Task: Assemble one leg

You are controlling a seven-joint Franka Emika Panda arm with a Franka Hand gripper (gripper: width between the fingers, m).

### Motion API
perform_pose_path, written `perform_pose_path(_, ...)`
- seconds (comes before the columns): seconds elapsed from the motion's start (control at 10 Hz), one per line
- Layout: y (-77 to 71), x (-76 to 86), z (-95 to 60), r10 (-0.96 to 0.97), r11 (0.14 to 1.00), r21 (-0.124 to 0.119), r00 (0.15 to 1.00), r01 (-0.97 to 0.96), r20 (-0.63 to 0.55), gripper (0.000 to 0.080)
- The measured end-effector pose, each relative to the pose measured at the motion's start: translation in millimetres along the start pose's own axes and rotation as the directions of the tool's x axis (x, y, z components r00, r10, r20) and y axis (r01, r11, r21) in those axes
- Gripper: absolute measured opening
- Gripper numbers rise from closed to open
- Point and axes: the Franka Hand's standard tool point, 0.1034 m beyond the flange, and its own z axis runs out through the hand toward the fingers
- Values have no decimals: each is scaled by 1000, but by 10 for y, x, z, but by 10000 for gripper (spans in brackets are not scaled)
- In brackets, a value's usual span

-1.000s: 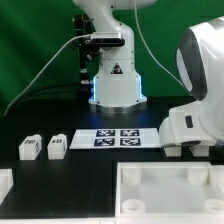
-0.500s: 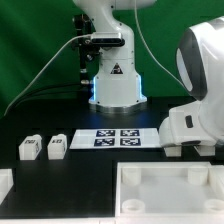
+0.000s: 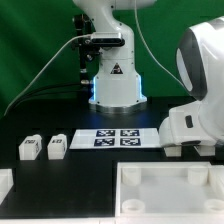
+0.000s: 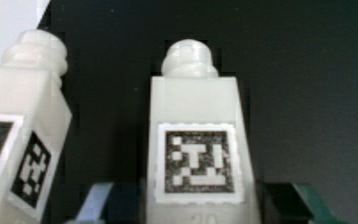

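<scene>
The base stands at the back; the arm hangs low on the exterior view's right. The tool holds its dark fingers closed on a leg.

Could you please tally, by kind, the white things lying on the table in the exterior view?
Legs: 4
Square tray-like piece: 1
Marker board: 1
Cut-off white piece at the exterior view's left edge, kind unclear: 1
Total: 7, not counting anything hidden.
</scene>
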Motion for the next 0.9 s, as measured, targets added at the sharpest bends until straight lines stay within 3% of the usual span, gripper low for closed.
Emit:
perform_pose_path(0.2,29,0,-77,-22,1000,-9,1000,22,-6,292)
perform_pose_path(0.3,78,-42,-392,-48,999,-21,998,47,-50,292)
perform_pose_path(0.5,151,-311,-796,-81,996,-31,994,79,-70,292)
perform_pose_path(0.6,152,-331,-1103,-86,996,-34,973,81,-212,292)
perform_pose_path(0.7,170,-434,-1254,-81,997,-43,938,71,-336,292)
perform_pose_path(0.9,176,-350,-1233,-81,997,-49,856,66,-511,292)
